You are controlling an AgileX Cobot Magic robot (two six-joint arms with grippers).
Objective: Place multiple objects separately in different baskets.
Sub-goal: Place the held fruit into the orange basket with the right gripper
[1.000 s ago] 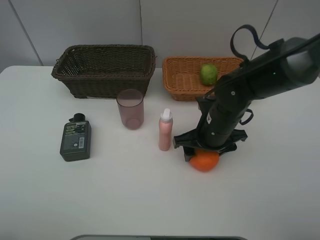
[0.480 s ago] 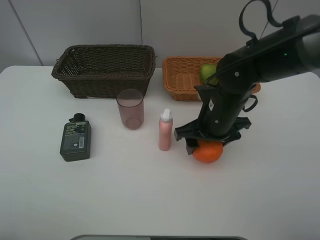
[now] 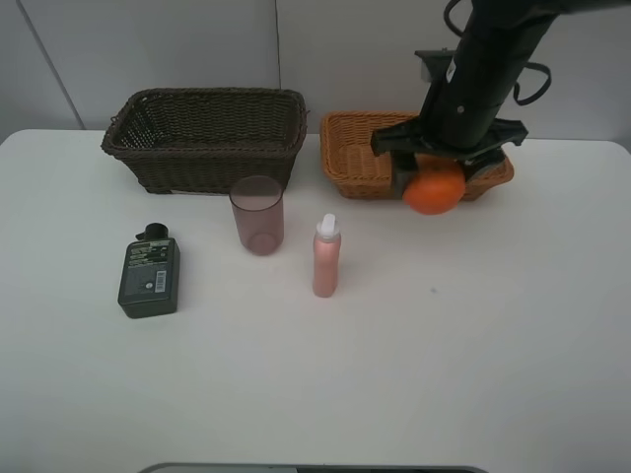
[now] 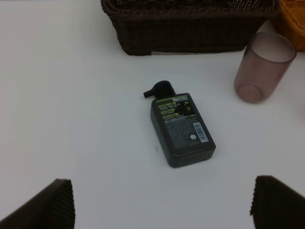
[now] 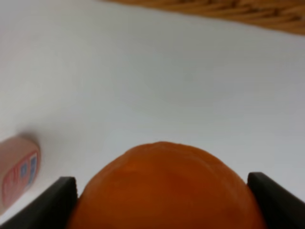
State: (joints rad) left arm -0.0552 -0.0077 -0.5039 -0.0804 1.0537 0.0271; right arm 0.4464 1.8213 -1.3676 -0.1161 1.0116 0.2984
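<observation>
A: Quick check: where's the orange [image 3: 434,190]?

B: Up off the worktop [image 3: 473,345], clamped in the R end effector [image 5: 164,205]. Black fingers [image 5: 52,200] press both sides of it. From the high cam it overlaps the front wall of the tan basket [image 3: 360,158]. R wrist cam shows white worktop under it, w/ tan weave just beyond.

A: And the L end effector [image 4: 159,205]?

B: Jaws spread wide, nothing btwn them. It hangs over bare worktop, near the dark green flask [image 4: 181,126].

A: Any writing on that flask?

B: Lies flat, label up, black cap pointing twd the dark brown basket [image 3: 202,138]. Label has pale wording across the top, yellow-green strips, dense small print and a white barcode patch in one lower corner. Too blurred to read any of it, so no brand.

A: Other items?

B: Pink cup [image 3: 257,215] is upright, just in front of the dark basket's right end. Slim pink bottle [image 3: 326,258] is upright w/ white cap, beside the cup on its right, not touching. R wrist cam catches its label: blue and red marks on a pale panel, illegible.

A: Anything in the dark basket?

B: Can't tell, the near wall hides most of the inside.
</observation>
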